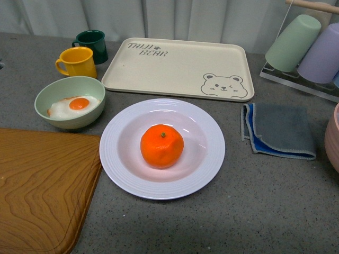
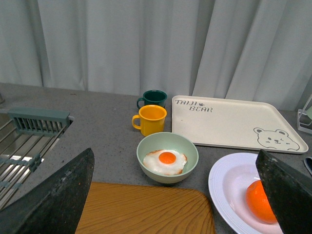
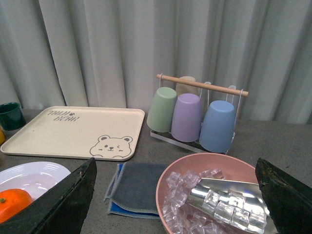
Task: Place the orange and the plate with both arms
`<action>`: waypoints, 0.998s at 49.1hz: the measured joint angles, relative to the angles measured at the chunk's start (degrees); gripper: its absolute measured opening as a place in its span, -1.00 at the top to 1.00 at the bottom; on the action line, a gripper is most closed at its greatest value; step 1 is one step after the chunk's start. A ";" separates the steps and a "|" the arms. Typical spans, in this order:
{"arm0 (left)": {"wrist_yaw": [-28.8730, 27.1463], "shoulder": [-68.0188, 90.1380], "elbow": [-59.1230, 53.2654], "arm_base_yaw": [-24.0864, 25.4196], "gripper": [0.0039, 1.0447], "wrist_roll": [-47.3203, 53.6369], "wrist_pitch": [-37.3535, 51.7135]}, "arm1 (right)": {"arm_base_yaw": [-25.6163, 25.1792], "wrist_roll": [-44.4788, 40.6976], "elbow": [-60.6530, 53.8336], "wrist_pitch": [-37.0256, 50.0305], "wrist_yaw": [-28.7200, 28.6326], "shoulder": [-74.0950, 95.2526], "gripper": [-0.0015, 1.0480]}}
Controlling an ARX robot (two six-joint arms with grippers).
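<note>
Orange point(image 1: 162, 145) sits in the well of the plate point(image 1: 114, 159), about centre, stem dimple up. The plate lies flat on the grey counter point(image 1: 254, 211), mid-field in the front view, where neither arm shows. Left wrist view: left gripper point(image 2: 174, 153) spread wide, its dark fingers point(image 2: 63, 195) at the two lower corners, gripping nothing. From here the orange point(image 2: 261, 202) shows partly behind one finger, well apart from the gripper and lower than it, on the plate point(image 2: 229, 180). Right wrist view: right gripper point(image 3: 175, 161) likewise spread wide, fingers point(image 3: 63, 200) free. The orange point(image 3: 12, 204) is at the frame edge beside one finger, on the plate point(image 3: 34, 173), not between the fingers. Around the plate: pale green bowl point(image 1: 70, 103) with a fried egg just beside its left rear rim; yellow mug point(image 1: 78, 62) and dark green mug point(image 1: 92, 45) behind that bowl. Beige bear tray point(image 1: 180, 66) close behind the plate. Wooden board point(image 1: 42, 190) front left, near the rim. Folded grey-blue cloth point(image 1: 279, 129) to the right, apart. Further right, a pink bowl point(image 3: 165, 195) of ice with a metal scoop point(image 3: 229, 195), and a rack of upturned cups point(image 3: 195, 112) behind it.
</note>
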 joint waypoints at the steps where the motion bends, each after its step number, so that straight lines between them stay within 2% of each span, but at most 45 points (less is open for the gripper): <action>1: 0.00 0.00 0.00 0.00 -0.88 0.00 0.00 | 0.00 0.00 0.00 0.00 0.00 0.00 -0.82; 7: 0.00 0.00 0.00 0.00 -0.88 0.00 0.00 | 0.04 -0.26 0.02 -0.02 0.37 0.04 -0.82; 10: 0.00 0.00 0.00 0.00 -0.88 0.00 0.00 | 3.61 -5.18 0.50 -0.15 10.62 2.49 -0.82; 11: -0.07 0.00 0.00 -0.02 -0.88 -0.02 -0.02 | 5.88 -7.96 0.92 0.94 16.24 5.16 -0.82; 13: -0.09 -0.02 0.00 0.00 -0.88 0.00 -0.02 | 7.85 -10.16 1.60 3.10 20.31 9.38 -0.82; 16: -0.09 -0.02 0.00 0.00 -0.88 0.00 -0.02 | 9.14 -10.86 2.99 6.47 21.22 15.63 -0.82; 20: -0.04 -0.02 0.00 0.00 -0.88 0.00 -0.02 | 9.84 -8.94 5.79 11.04 19.45 25.77 -0.82; 26: -0.02 -0.02 0.00 0.00 -0.88 0.00 -0.02 | 10.99 -1.57 10.84 16.24 14.88 42.80 -0.82; 33: -0.04 -0.02 0.00 0.00 -0.88 0.00 -0.02 | 11.93 12.37 18.12 13.42 4.98 61.46 -0.82; 39: -0.04 -0.02 0.00 0.00 -0.88 0.00 -0.02 | 13.00 21.73 22.91 13.64 -0.61 71.01 -0.82; 49: -0.07 -0.02 0.00 0.00 -0.88 0.00 -0.02 | 13.53 28.57 28.30 15.21 -6.40 83.36 -0.82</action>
